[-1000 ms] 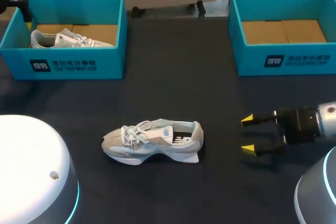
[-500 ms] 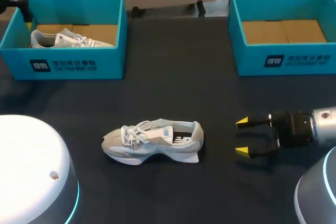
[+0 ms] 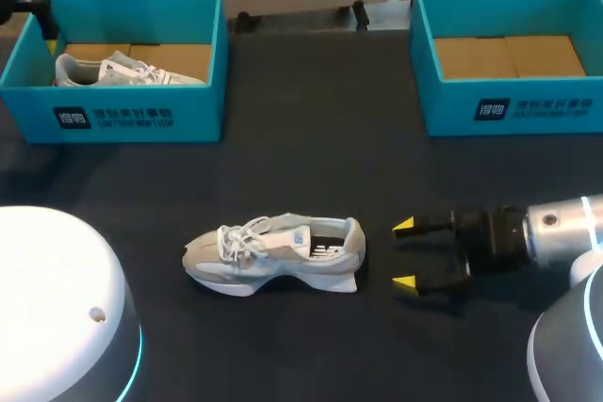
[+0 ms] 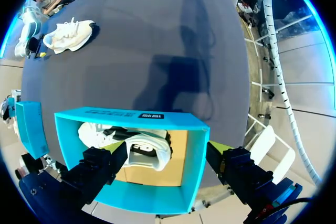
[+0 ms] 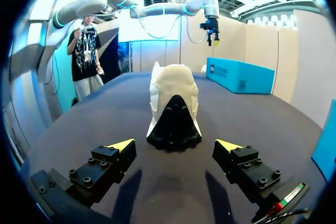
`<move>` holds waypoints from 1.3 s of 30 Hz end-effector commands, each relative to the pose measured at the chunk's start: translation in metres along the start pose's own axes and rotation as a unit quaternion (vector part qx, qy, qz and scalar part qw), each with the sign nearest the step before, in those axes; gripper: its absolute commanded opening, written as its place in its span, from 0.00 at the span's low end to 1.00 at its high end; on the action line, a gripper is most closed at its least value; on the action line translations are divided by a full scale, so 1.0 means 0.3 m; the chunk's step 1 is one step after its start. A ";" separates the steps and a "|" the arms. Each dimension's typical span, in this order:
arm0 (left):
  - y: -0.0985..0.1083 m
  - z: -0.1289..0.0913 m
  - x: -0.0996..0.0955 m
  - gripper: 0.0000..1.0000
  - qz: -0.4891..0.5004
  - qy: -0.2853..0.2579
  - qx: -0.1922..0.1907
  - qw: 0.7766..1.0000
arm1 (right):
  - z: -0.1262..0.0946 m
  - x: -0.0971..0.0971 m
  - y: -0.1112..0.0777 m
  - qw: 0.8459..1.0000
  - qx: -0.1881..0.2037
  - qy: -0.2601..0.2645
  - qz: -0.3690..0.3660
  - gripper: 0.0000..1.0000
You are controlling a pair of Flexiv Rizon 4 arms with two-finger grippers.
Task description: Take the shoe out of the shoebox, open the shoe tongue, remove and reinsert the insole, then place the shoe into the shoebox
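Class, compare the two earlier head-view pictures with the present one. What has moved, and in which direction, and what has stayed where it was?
The right gripper has moved across the table towards the heel of the shoe. It is open as before, holds nothing and has not reached the shoe. The shoe, the left shoebox with the second shoe in it, and the right shoebox stayed where they were.

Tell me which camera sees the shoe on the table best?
The head view: the shoe shows whole, side on. The right wrist view shows only its heel, ahead of the right gripper. The left wrist view shows it small and far off.
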State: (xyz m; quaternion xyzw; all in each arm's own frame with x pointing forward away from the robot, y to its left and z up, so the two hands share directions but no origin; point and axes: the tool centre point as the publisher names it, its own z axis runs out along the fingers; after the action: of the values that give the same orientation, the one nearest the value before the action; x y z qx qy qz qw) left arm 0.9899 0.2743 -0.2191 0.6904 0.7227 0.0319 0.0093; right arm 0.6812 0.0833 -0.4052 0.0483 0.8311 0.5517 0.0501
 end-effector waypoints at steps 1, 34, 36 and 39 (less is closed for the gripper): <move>-0.005 -0.001 0.001 1.00 0.000 0.001 -0.002 1.000 | 0.050 -0.005 0.006 1.000 -0.005 -0.003 0.002 1.00; -0.005 -0.001 0.001 1.00 0.000 0.001 -0.002 1.000 | 0.167 -0.024 0.050 1.000 -0.013 0.015 0.008 1.00; -0.005 -0.001 0.001 1.00 0.000 0.001 -0.002 1.000 | 0.167 -0.027 0.051 1.000 -0.019 0.014 0.012 1.00; -0.005 -0.001 0.001 1.00 0.000 0.001 -0.002 1.000 | 0.171 -0.029 0.054 0.999 -0.023 0.018 0.017 1.00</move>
State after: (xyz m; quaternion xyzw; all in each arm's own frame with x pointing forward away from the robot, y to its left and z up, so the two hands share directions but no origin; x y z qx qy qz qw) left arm 0.9899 0.2743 -0.2191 0.6903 0.7227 0.0319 0.0093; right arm 0.6949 0.1335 -0.4087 0.0527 0.8180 0.5721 0.0291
